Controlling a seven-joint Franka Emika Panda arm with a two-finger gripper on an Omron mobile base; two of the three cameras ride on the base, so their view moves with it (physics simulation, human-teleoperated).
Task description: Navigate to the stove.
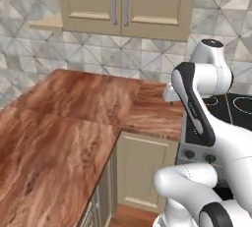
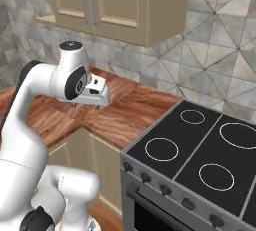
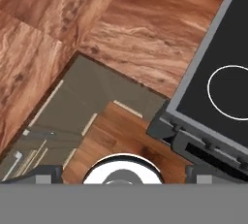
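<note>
Beside grained wood counter (image 2: 125, 110), stove (image 2: 200, 150): flat black glass, white rings.

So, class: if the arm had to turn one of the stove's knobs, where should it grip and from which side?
Grip a knob around its round rim, coming straight in from the front: the knobs stick out of the stove's grey front panel below the cooktop, so the fingers should straddle one. From above, the cooktop edge probably hinders.

Stove (image 1: 235, 107) at right edge, behind arm; wooden L-shaped counter (image 1: 74, 118) left; cream cabinets (image 1: 123, 2) above.
</note>
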